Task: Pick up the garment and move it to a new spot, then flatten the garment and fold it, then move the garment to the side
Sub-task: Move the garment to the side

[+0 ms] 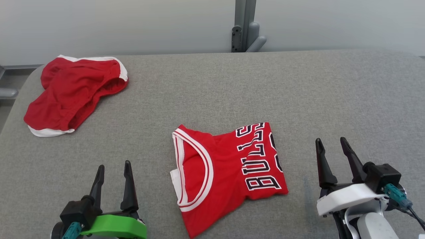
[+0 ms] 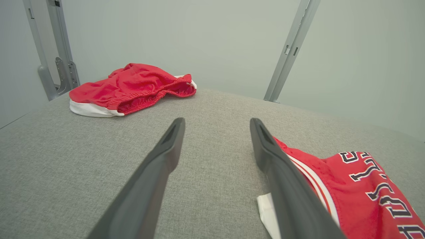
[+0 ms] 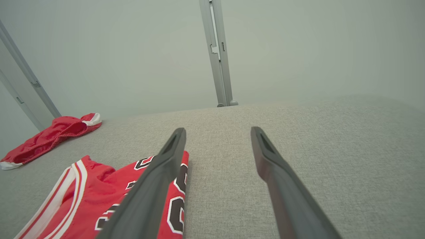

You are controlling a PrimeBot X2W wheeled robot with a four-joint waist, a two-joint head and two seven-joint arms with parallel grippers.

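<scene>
A red basketball jersey garment [image 1: 225,169] with white trim and black lettering lies folded on the grey fabric table [image 1: 232,86], near its front edge at the centre. My left gripper [image 1: 114,164] stands open to the jersey's left, apart from it, nothing between its fingers. My right gripper [image 1: 330,139] is open to the jersey's right, also empty. In the left wrist view the left gripper [image 2: 217,120] points over bare fabric, the jersey [image 2: 358,186] beside its right finger. In the right wrist view the right gripper [image 3: 218,128] has the jersey [image 3: 99,186] under its left finger.
A second red garment, shorts [image 1: 69,93] with white trim, lies crumpled at the table's far left corner, seen also as shorts [image 2: 132,84] and shorts [image 3: 49,136]. A grey metal post [image 1: 244,26] stands behind the table's back edge against a pale wall.
</scene>
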